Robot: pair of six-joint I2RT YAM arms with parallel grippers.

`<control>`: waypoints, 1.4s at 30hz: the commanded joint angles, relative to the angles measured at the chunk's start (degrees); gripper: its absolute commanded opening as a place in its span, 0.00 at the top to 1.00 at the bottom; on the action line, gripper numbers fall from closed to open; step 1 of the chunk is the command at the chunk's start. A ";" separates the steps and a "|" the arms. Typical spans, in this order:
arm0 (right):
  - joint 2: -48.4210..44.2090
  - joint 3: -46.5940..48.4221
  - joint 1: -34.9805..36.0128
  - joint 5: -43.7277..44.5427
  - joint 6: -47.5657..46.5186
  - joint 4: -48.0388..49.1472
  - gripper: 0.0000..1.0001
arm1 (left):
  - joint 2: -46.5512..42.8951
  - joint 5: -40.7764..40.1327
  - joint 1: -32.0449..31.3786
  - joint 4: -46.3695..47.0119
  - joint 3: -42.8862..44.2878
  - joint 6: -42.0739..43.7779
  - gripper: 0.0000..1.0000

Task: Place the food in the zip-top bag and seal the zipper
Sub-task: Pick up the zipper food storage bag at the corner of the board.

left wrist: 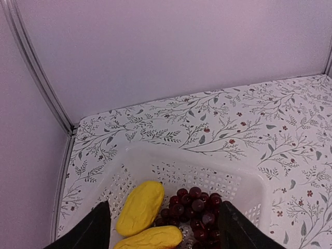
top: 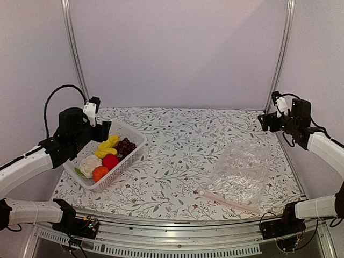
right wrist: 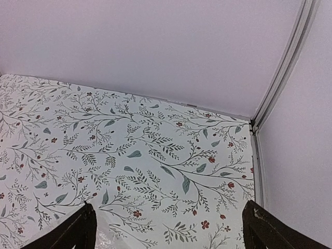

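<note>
Arm bases (top: 70, 217) bolted at counter (top: 177, 140) near edge. Clear zip-top bag (top: 239, 174) lies flat by near-right corner, zipper (top: 226, 200) along its near side. All food (top: 107, 158) sits in white basket (top: 133, 134) at left edge: yellow pieces (top: 109, 144), grape bunch (top: 126, 146), red piece (top: 110, 160), orange piece (top: 100, 173), cauliflower (top: 89, 164). Above basket's far end, left tool (left wrist: 166, 233) released, jaws apart over yellow pieces. By far-right corner, right tool (right wrist: 168, 228) released wide, aloft.

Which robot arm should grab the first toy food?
Left, probably. The open left gripper hovers over the basket holding the yellow pieces and grapes. The right gripper is across the table, near the bag.
</note>
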 commanded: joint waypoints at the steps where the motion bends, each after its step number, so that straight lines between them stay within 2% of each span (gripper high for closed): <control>1: -3.76 -2.13 -1.61 -1.47 -1.32 2.72 0.03 | 0.92 9.38 1.37 3.69 -0.86 0.62 0.32; 6: -10.23 -1.24 -2.11 -12.31 -13.63 -9.05 0.11 | 1.83 12.15 -3.75 -1.79 1.93 -1.75 0.40; 9: -13.48 0.23 2.08 -13.70 -21.77 -20.67 0.18 | 1.53 11.41 -8.83 -4.33 2.60 -7.20 0.43; 12: -15.95 -1.05 9.55 -10.17 -27.23 -28.21 0.25 | 1.73 9.79 -16.31 -3.25 2.38 -11.51 0.45; 16: -19.46 -5.09 22.08 -4.15 -30.57 -32.85 0.30 | 5.97 5.41 -25.48 -4.13 4.96 -16.07 0.44; 21: -17.81 -9.92 34.61 5.04 -31.57 -36.62 0.42 | 15.39 0.61 -31.11 -3.04 8.49 -22.37 0.46; 24: -16.81 -10.52 37.79 3.79 -32.41 -40.24 0.44 | 23.29 0.82 -34.35 0.64 11.59 -23.62 0.46; 27: -17.86 -10.09 39.22 -1.69 -34.18 -44.56 0.44 | 32.38 4.82 -36.37 4.47 16.82 -25.34 0.46; 33: -18.76 -9.00 39.74 -1.78 -34.40 -44.87 0.41 | 48.22 17.80 -37.43 8.58 27.57 -32.07 0.39; 37: -19.62 -8.99 39.76 -2.89 -33.61 -44.39 0.40 | 55.86 23.35 -37.65 6.63 35.08 -33.25 0.36; 42: -20.33 -9.12 39.75 -2.49 -33.38 -44.49 0.40 | 61.65 29.12 -38.36 7.19 38.96 -32.96 0.35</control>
